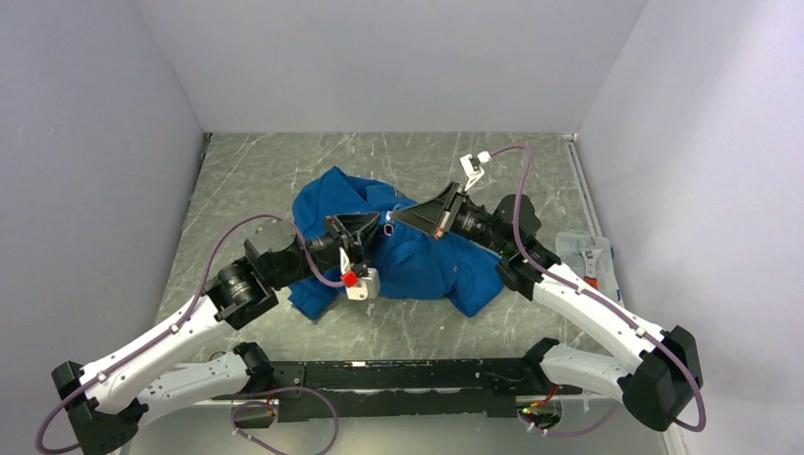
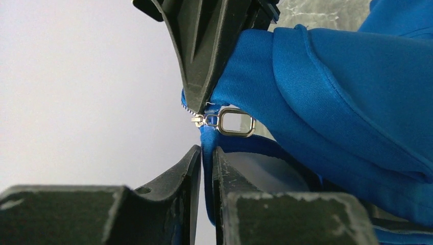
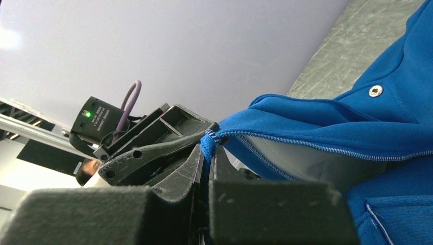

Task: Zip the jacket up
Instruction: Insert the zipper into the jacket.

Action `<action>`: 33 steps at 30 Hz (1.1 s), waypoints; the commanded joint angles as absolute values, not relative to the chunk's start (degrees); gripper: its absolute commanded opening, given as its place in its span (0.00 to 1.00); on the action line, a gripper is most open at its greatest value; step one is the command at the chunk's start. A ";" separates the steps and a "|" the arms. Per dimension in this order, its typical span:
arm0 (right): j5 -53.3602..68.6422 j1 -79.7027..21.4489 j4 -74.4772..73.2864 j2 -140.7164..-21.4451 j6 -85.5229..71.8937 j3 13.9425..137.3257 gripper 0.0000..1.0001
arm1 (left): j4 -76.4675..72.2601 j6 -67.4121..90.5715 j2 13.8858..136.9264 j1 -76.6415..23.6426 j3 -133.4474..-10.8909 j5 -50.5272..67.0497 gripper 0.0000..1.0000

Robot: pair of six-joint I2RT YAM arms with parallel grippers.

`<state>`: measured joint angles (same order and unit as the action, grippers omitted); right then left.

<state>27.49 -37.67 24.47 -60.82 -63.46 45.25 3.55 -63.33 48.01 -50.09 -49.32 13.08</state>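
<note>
One jacket point(image 1: 427, 258), left pincer point(image 2: 207, 163), right pincer point(image 3: 207, 159)

A lab test cell: plain pale walls point(image 1: 379, 57) box in a marbled table point(image 1: 256, 171) carrying two robot arms point(image 1: 588, 303).

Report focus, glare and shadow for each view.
Top view: soft, even light, everything sharp, jacket a saturated blue, no hard shadows. Left wrist view: zipper pull crisp, left fingers in the foreground slightly soft, wall washed pale. Right wrist view: right fingers blurred up close, zipper teeth sharp, a glare patch at upper left.
</note>
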 commanded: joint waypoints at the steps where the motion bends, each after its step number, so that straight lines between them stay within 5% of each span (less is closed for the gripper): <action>1: 27.62 -38.14 28.24 -60.96 -63.03 48.15 0.00 | 7.46 -60.75 48.12 -50.16 -52.94 12.35 0.18; 7: 27.73 -38.35 28.36 -61.73 -63.11 48.72 0.00 | 7.66 -60.71 48.96 -50.41 -53.15 14.68 0.11; 18: 28.04 -38.84 27.80 -62.12 -62.73 49.34 0.00 | 4.36 -61.37 50.56 -51.77 -53.35 11.86 0.22; 20: 28.08 -38.85 28.20 -62.15 -62.92 48.93 0.00 | 4.42 -61.61 50.49 -51.83 -53.28 11.61 0.19; 23: 27.58 -38.85 28.01 -61.69 -62.82 48.57 0.00 | 4.75 -61.72 50.32 -51.81 -53.43 11.10 0.00; 33: 26.86 -38.85 26.55 -60.93 -61.38 47.54 0.00 | 4.11 -60.54 44.11 -51.84 -50.90 23.38 0.00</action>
